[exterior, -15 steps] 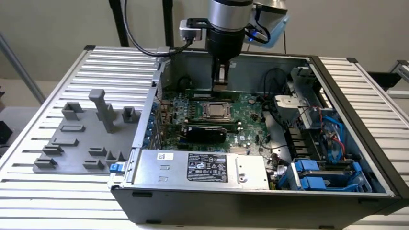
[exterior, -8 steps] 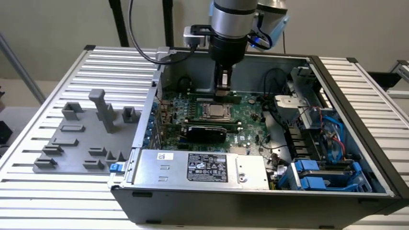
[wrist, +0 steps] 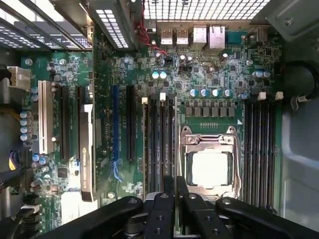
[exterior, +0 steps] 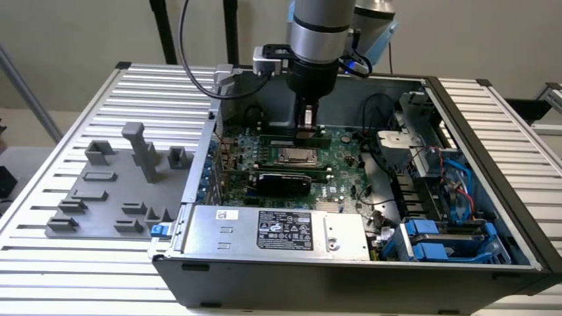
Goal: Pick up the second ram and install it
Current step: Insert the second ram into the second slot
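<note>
Looking into the open computer case point(exterior: 351, 280), you have a crowded space around the work. A silver power supply point(exterior: 272, 230) runs along the near wall, blue drive brackets point(exterior: 439, 240) sit at the exterior view's right, and black cables point(exterior: 378, 108) loop down over the board's right side. A dark expansion card point(exterior: 281, 179) stands on edge in the green motherboard point(exterior: 338, 174), just on the near side of the silver processor socket point(exterior: 297, 156). The arm comes straight down past the case's far wall.

You will find the second ram point(exterior: 279, 140) held on edge in the air above the memory slots on the near side of the socket, parallel to the dark card. The gripper point(exterior: 306, 130) is directly on top of it, towards its right half in the exterior view. The gripper is clamped on the stick.

In the wrist view the gripper point(wrist: 175, 191) hangs over the slots beside the processor socket point(wrist: 209, 167), with another bank of dark slots point(wrist: 259, 149) on the socket's other side.

Outside the case, on the slatted table point(exterior: 52, 276) at the exterior view's left, lies a grey fixture tray point(exterior: 114, 197) with upright blocks.
</note>
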Motion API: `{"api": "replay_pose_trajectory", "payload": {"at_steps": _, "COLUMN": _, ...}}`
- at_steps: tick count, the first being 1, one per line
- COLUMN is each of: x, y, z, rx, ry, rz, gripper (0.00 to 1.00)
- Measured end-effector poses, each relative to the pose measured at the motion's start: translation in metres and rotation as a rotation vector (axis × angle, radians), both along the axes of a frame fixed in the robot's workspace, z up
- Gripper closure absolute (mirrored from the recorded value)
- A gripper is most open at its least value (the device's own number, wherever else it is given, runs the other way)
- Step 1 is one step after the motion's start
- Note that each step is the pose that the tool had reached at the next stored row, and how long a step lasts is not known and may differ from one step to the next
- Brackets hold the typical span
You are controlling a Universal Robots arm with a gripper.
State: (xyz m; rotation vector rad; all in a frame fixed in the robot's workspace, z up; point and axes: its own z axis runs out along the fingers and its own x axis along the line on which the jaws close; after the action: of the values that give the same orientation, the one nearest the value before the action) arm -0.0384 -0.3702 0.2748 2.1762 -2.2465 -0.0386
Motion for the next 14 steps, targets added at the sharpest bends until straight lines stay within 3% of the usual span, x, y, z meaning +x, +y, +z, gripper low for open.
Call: {"api": "replay_pose_trajectory", "payload": {"at_steps": 14, "x": 0.0, "y": -0.001, "z": -0.0254, "rx": 0.0, "ry": 0.0, "rz": -0.008, "gripper": 1.0}}
